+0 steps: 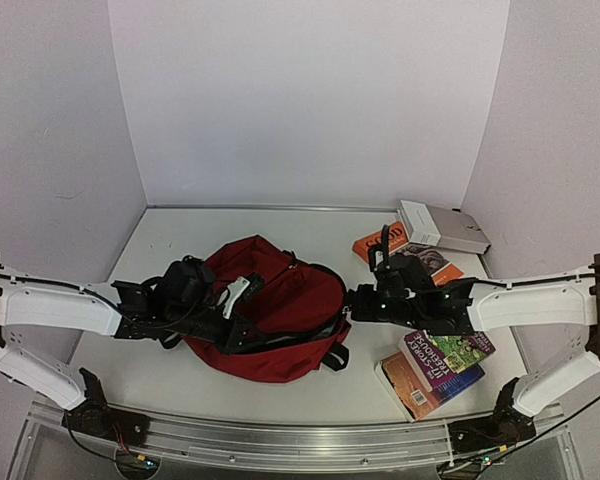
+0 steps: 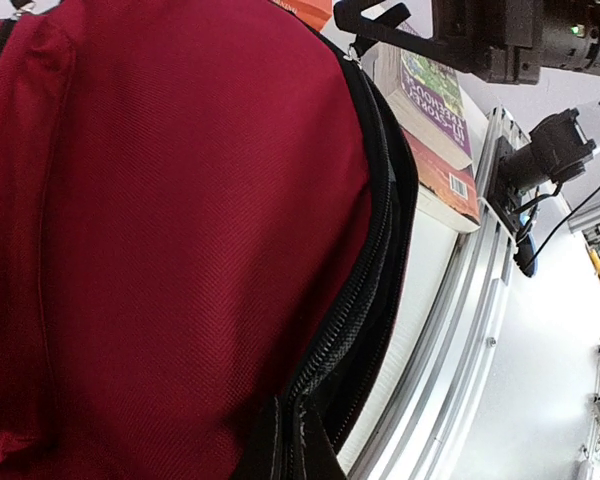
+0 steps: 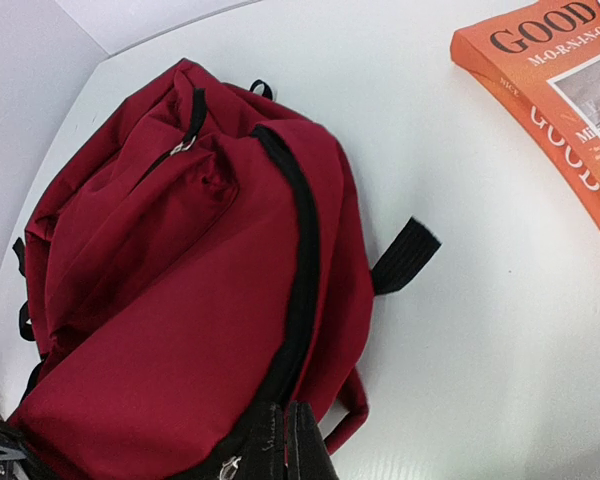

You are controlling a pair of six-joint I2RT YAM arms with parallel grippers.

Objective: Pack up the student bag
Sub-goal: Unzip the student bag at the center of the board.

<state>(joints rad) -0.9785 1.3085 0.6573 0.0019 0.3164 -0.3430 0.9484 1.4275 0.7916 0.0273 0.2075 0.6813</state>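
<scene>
The student bag (image 1: 280, 320) looks soft and floppy. The left hand (image 2: 286, 442) and right hand (image 3: 285, 442) each pinch its zipper edge (image 3: 302, 250) tight.

Robot lab test cell. Plain white walls (image 1: 310, 100) box in a white table (image 1: 175, 245) (aluminium rail (image 1: 280, 437) along near edge).

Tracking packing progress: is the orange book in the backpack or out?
Out. The orange book lies flat on the table, apart from the red backpack.
</scene>
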